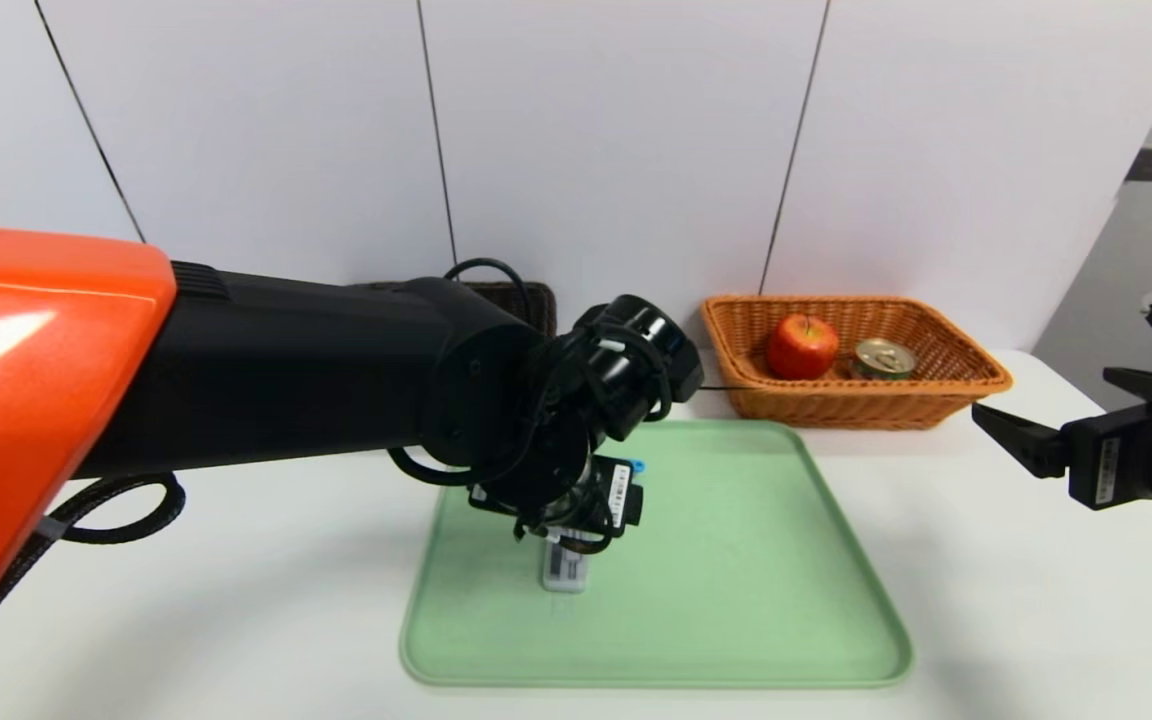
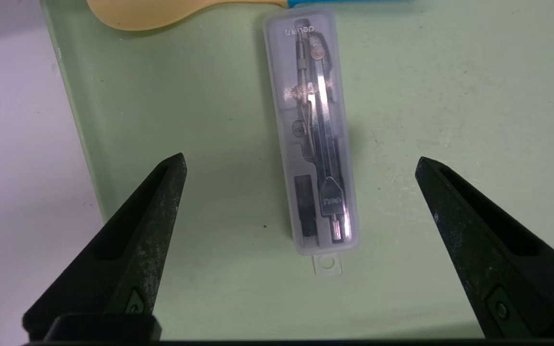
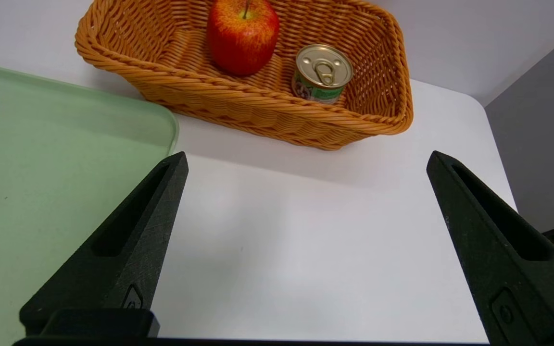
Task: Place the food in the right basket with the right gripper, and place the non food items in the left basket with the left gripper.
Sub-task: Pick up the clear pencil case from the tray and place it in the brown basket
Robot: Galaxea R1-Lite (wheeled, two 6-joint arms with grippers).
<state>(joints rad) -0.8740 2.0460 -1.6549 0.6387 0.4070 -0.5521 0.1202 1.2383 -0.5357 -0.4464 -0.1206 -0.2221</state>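
Observation:
A clear plastic case holding a metal compass (image 2: 314,139) lies on the green tray (image 2: 450,120); in the head view the compass case (image 1: 564,570) peeks out under my left arm. My left gripper (image 2: 300,166) hovers above it, open, one finger on each side and apart from it. A yellow spoon with a blue handle (image 2: 161,12) lies just beyond the case. The orange right basket (image 1: 936,395) holds a red apple (image 1: 801,346) and a tin can (image 1: 883,358). My right gripper (image 3: 306,163) hangs open over bare table, near that basket (image 3: 258,110).
A dark left basket (image 1: 536,300) shows only as a corner behind my left arm, by the wall. The left arm covers much of the tray's left part (image 1: 736,560). White table (image 1: 1016,600) lies right of the tray.

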